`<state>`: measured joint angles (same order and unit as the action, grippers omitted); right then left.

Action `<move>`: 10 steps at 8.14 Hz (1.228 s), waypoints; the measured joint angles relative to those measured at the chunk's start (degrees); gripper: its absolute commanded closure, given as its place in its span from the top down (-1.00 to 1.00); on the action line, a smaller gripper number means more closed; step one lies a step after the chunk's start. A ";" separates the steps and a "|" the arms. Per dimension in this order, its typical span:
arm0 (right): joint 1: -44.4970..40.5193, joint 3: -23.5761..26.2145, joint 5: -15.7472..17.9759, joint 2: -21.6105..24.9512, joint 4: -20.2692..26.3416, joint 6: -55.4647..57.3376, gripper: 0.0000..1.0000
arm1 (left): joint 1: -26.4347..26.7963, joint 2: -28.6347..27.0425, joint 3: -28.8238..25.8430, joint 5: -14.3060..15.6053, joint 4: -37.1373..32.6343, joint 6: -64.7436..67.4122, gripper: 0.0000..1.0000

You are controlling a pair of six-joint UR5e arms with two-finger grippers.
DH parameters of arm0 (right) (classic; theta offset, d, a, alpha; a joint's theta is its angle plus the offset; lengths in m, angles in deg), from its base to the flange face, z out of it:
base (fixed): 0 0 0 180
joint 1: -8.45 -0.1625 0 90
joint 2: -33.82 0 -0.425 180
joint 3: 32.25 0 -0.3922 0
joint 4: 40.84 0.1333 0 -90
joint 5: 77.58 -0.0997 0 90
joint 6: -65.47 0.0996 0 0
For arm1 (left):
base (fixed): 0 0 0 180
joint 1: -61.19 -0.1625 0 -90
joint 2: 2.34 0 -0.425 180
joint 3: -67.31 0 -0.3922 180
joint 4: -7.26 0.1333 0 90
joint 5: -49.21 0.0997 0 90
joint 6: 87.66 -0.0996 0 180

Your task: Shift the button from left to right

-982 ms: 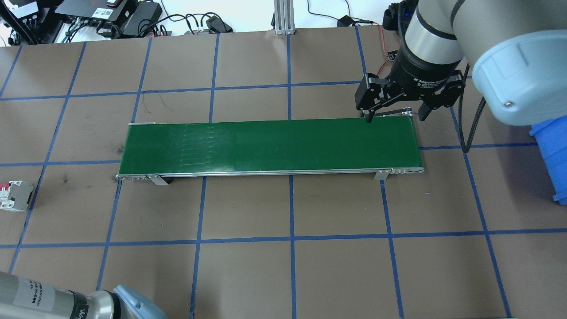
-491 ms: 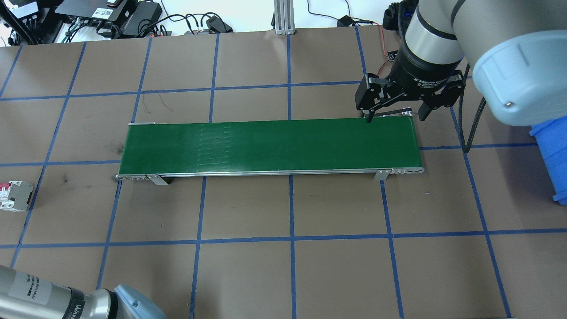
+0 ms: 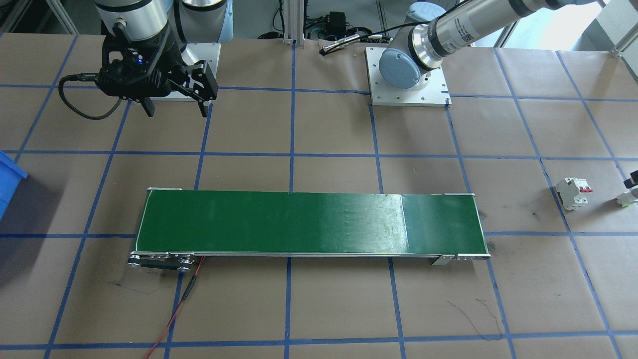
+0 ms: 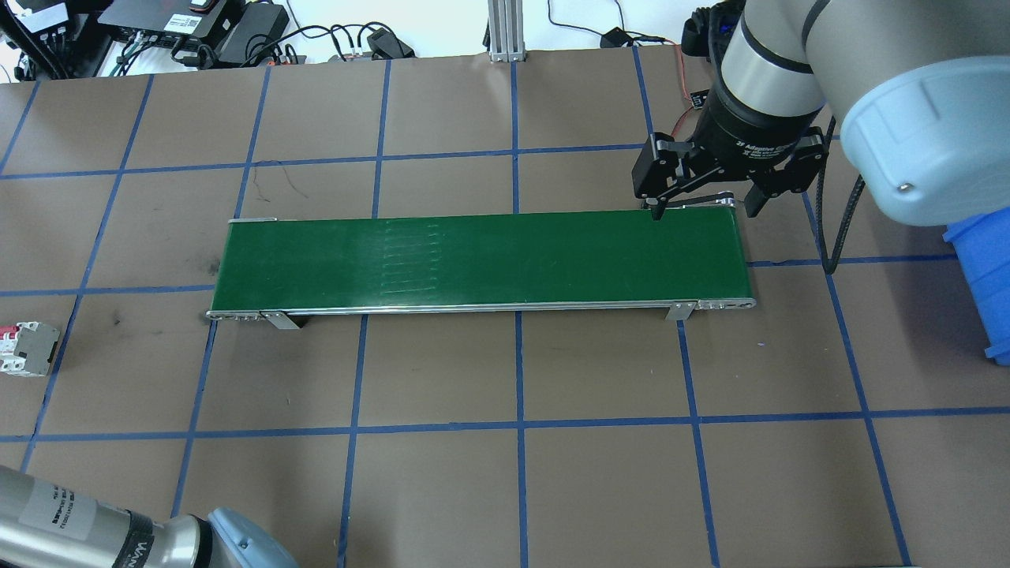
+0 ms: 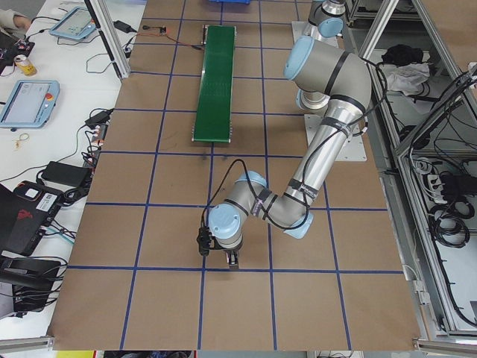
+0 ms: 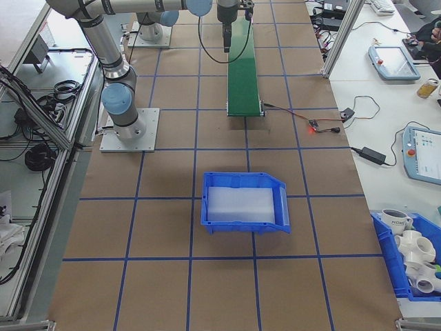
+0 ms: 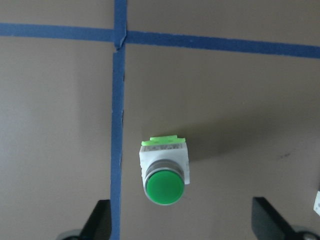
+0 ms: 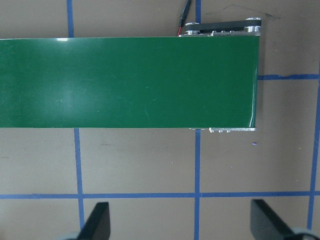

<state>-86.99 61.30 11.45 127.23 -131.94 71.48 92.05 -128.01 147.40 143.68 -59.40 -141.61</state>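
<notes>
The button [image 7: 164, 172] sits on the brown bench [image 7: 225, 100] just right of a blue tape line [image 7: 118, 125], below the left gripper [image 7: 182, 227], whose fingers [image 7: 100, 220] are spread wide and hold nothing. The right gripper [image 4: 702, 207] hangs wide open and empty by the right end of the green conveyor belt [image 4: 481, 259]

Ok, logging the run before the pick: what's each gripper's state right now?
Left gripper: open, holding nothing, fingers above the button on the table.
Right gripper: open, empty, above the conveyor belt.
</notes>
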 measured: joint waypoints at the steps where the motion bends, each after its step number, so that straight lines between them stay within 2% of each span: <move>1: 0.00 0.20 -0.04 0.01 -0.02 -0.01 1.00 | 0.30 -0.41 0.01 -0.05 0.56 -1.19 1.00; 5: 0.00 0.39 -0.08 0.02 -0.04 0.05 1.00 | 0.52 -2.45 0.11 -0.23 5.43 -4.72 1.00; 7: 0.00 0.40 -0.09 0.02 -0.04 0.05 1.00 | 0.52 -2.47 0.21 -2.15 5.59 -5.09 1.00; 10: 0.00 0.40 -0.09 0.02 -0.05 0.05 1.00 | 0.50 -2.41 0.32 -3.03 5.50 -5.56 0.63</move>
<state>-86.99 61.70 11.36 127.25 -131.98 71.53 92.55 -130.42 147.72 140.65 -53.90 -147.17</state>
